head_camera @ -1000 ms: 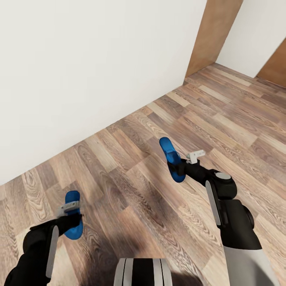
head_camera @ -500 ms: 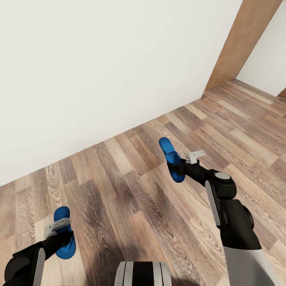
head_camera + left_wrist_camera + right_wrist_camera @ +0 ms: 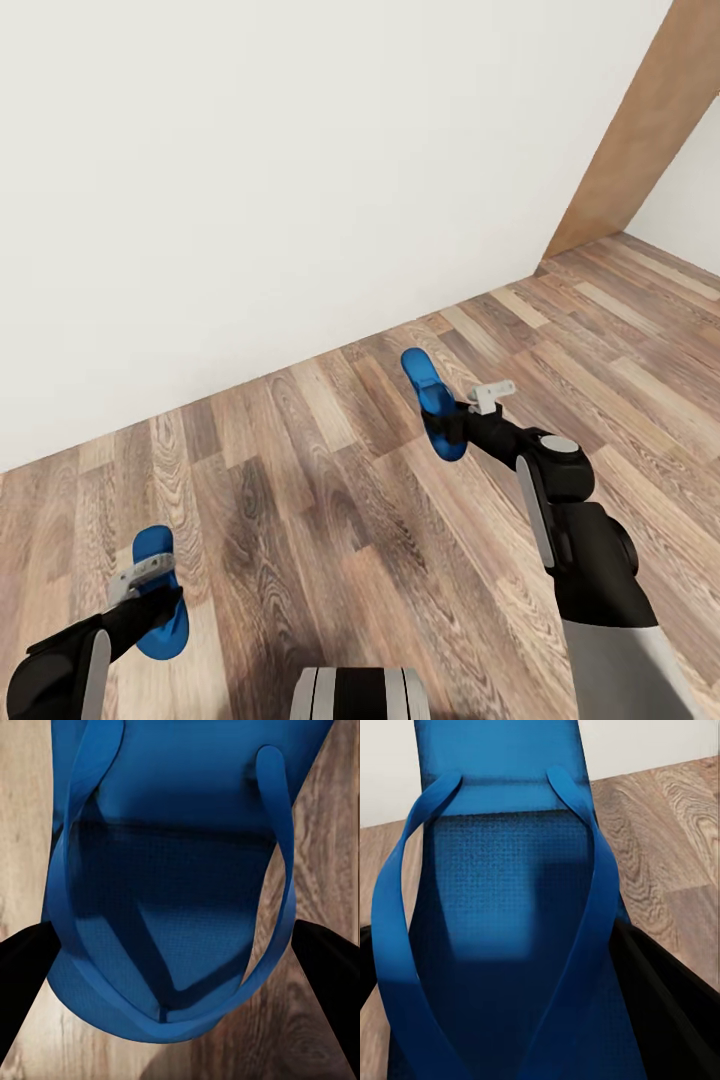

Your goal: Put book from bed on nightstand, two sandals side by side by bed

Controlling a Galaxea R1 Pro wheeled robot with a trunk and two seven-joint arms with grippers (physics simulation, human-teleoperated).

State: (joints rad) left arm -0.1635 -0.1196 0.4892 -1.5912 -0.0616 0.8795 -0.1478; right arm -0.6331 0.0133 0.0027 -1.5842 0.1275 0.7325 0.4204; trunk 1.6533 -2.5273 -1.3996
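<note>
Held 2 blue sandals above the wood floor [image 3: 330,470], 1 per gripper. Left gripper [image 3: 150,605] closed on the left sandal [image 3: 158,592], jaws pressed against its sides, heel end toward the white wall [image 3: 250,180]. Seen from the left wrist, dark fingers [image 3: 22,975] flanking that sandal [image 3: 180,892] over the planks. Right gripper [image 3: 452,425] clamped on the right sandal [image 3: 432,402], tilted on edge, nearer the wall than the left one, well apart from it. Seen from the right wrist, that sandal [image 3: 502,922] with straps in blue, wall beyond. Brown wooden panel [image 3: 640,130] at the wall's far right end.
</note>
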